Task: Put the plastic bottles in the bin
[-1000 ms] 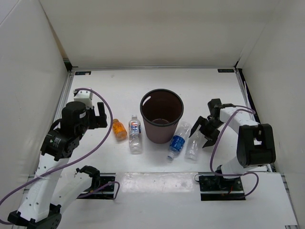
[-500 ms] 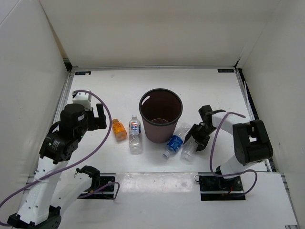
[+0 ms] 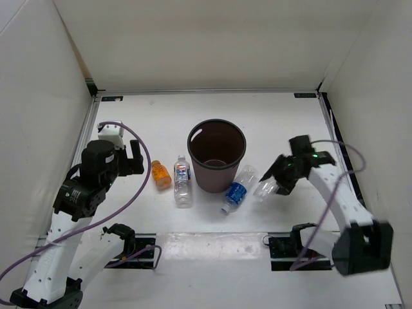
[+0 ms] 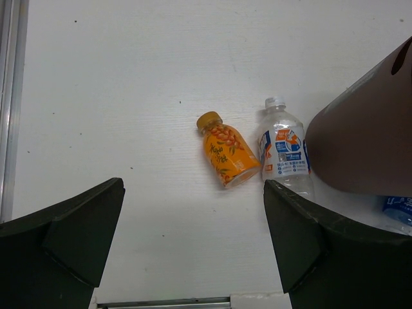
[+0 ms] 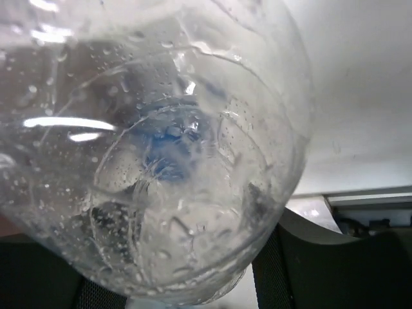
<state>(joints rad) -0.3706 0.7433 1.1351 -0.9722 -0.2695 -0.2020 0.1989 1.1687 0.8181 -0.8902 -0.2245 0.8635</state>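
**One bottle in hand, none yet in the bin**

And the right gripper (image 3: 279,181) had its catch: the fingers were closed around the unlabelled clear bottle (image 3: 265,188), just right of the bin (image 3: 216,181). In the right wrist view that bottle (image 5: 161,148) filled nearly the whole picture, wet and glinting, with the dark fingers pressed against it from below. Whether it had lifted off the table (image 3: 161,119) was hard to call from above; it sat low, tilted, its far end near the blue-labelled bottle (image 3: 237,192).

That blue one lay on its side against the foot of the bin, untouched. Over on the other side, the orange bottle (image 3: 161,174) and the clear bottle with the blue-white label (image 3: 183,182) lay side by side, close but apart, the labelled one nearest the bin wall.

The left gripper (image 4: 193,187) hung high above that pair with its fingers spread wide, holding nothing. Its own camera looked straight down on the orange bottle, lying cap away, just beside its labelled neighbour.

So the score, as it looked: all four bottles were outside the bin, and only a pale patch showed at its bottom, too vague to name. One bottle was gripped and needed carrying up over the black rim; three were waiting on the table, two on the left arm's side and one by the right
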